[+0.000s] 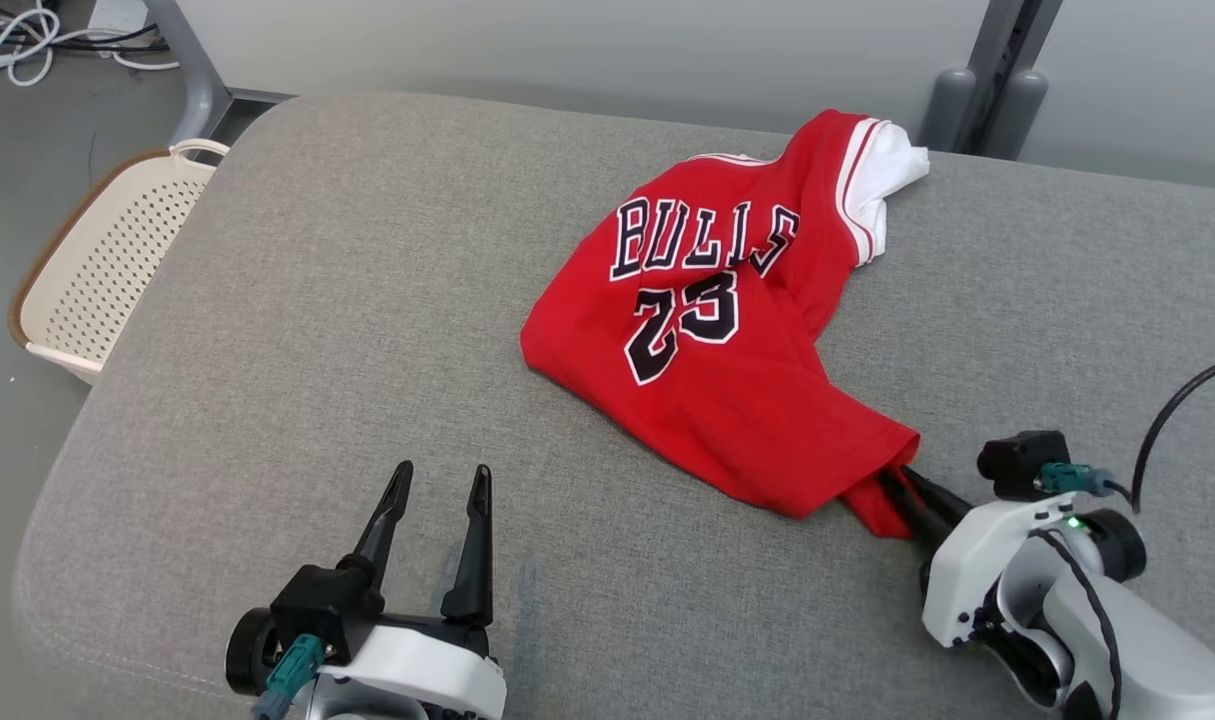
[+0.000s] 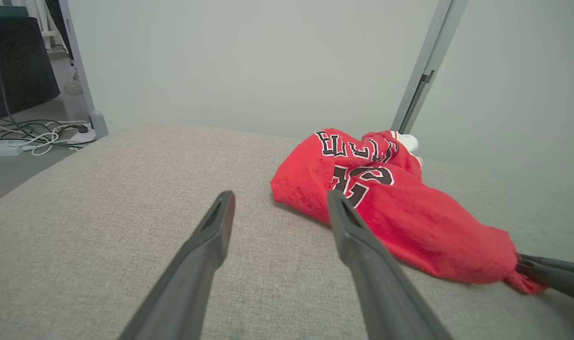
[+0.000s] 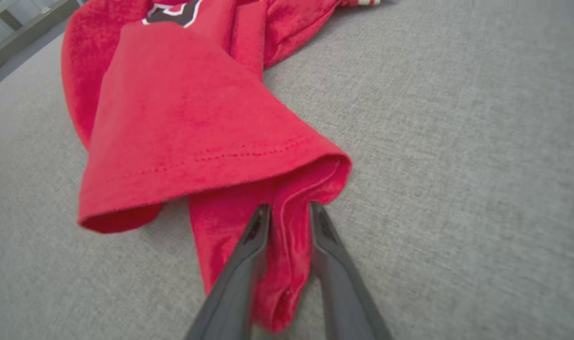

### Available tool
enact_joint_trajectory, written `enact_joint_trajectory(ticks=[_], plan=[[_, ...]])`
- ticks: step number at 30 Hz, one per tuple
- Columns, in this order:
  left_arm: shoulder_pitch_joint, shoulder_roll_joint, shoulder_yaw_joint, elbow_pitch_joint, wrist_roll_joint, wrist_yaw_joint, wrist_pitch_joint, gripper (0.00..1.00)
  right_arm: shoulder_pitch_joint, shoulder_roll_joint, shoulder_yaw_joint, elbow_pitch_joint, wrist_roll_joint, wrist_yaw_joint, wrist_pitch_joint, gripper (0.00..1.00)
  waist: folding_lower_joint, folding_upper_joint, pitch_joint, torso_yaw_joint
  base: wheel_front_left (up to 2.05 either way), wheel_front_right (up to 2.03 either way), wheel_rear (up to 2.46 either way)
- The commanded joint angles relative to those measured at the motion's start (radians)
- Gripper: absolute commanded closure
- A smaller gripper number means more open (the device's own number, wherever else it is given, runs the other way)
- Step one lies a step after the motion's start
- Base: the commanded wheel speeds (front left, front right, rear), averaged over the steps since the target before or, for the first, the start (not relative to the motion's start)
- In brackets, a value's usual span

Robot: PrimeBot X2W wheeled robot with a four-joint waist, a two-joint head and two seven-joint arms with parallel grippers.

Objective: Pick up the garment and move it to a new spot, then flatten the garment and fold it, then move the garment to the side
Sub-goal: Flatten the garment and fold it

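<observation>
Cream perforated basket (image 1: 97, 270) stands off the surface's edge, far left of and beyond the left gripper (image 1: 443, 470), with its holed floor visible. Garment (image 1: 707, 350): red jersey, "BULLS" over "23" in black with white outline, white trim at the far end. It lies crumpled directly ahead of the right gripper (image 3: 287, 210), which pinches a fold of the near hem. Left gripper spread over bare surface (image 1: 367, 300), garment ahead to its right. Surface is grey woven fabric. Beyond: pale wall, grey frame posts (image 1: 987, 90), cables (image 1: 47, 40) on the floor.
</observation>
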Motion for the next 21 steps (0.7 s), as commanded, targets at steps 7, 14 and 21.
enact_joint_trajectory(ticks=[7,14,21], plan=[[-0.014,0.004,-0.004,-0.004,-0.011,0.006,-0.001,0.00,-0.123,-0.092,-0.020,0.093,-0.093,0.000,-0.037,1.00,0.0000,-0.0001,0.007,0.019,0.00,0.00,0.00],[-0.022,0.004,-0.008,-0.009,-0.012,0.005,-0.001,0.00,-0.308,-0.208,-0.082,0.218,-0.239,0.000,-0.091,1.00,0.0000,-0.0001,0.028,0.031,0.00,0.00,0.00],[-0.038,0.004,-0.019,-0.007,-0.018,0.003,-0.001,0.00,-0.489,-0.260,-0.212,0.388,-0.400,0.000,-0.150,1.00,0.0000,-0.0001,0.058,0.045,0.00,0.00,0.00]])
